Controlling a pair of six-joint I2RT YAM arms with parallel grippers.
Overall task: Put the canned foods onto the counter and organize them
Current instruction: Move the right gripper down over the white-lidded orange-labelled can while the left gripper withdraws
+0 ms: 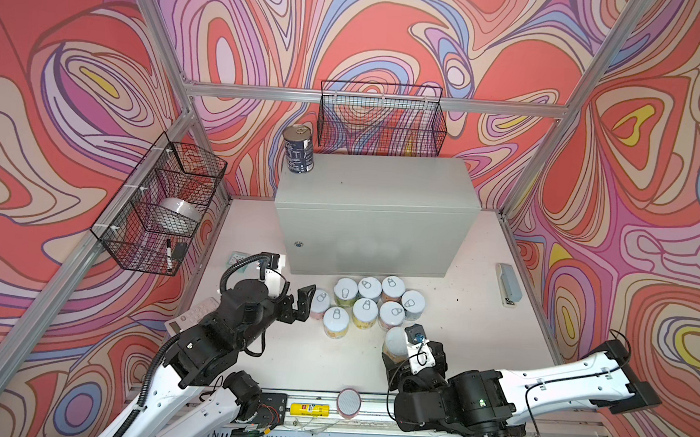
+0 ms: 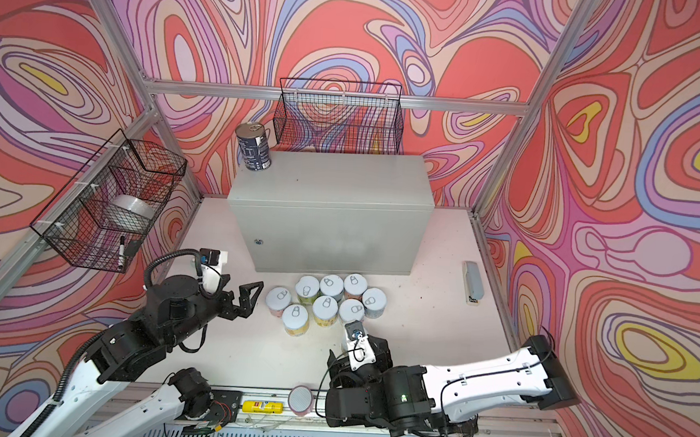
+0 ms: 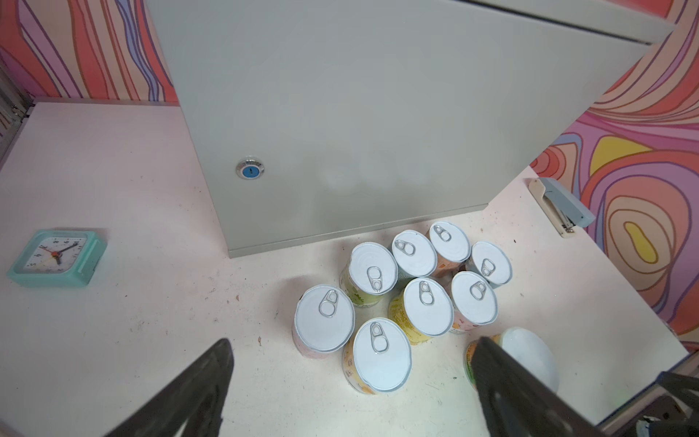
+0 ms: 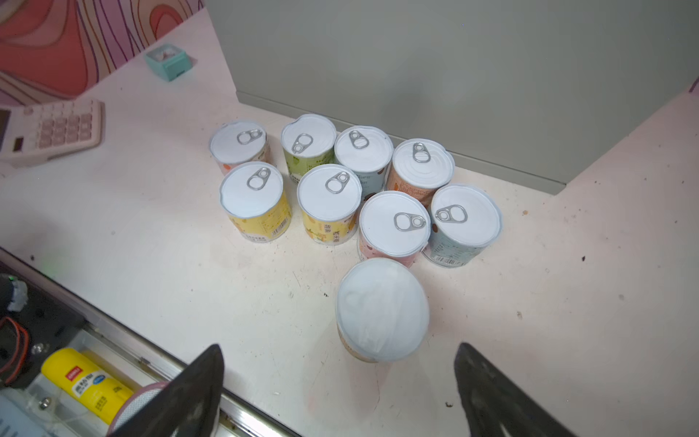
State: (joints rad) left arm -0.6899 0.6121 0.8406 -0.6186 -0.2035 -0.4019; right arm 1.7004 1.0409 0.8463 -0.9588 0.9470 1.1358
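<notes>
Several short canned foods with white pull-tab lids [image 1: 365, 308] [image 4: 329, 196] stand clustered on the table in front of the grey counter [image 1: 375, 183] [image 3: 378, 113]. A dark blue tin [image 1: 298, 147] [image 2: 253, 147] stands on the counter's back left corner. A taller yellow-orange tin with a white cap [image 1: 395, 343] [image 4: 382, 310] stands nearer, just ahead of my right gripper [image 4: 339, 348], which is open and holds nothing. My left gripper [image 1: 307, 304] [image 3: 354, 340] is open beside the cluster's left end, above the table.
Black wire baskets hang on the back wall [image 1: 381, 117] and left wall [image 1: 162, 204]. A teal clock [image 3: 56, 257] and a calculator [image 4: 49, 128] lie left, a stapler [image 1: 508, 285] right. A yellow tube [image 1: 309, 409] and pink-rimmed disc [image 1: 348, 401] lie on the front rail.
</notes>
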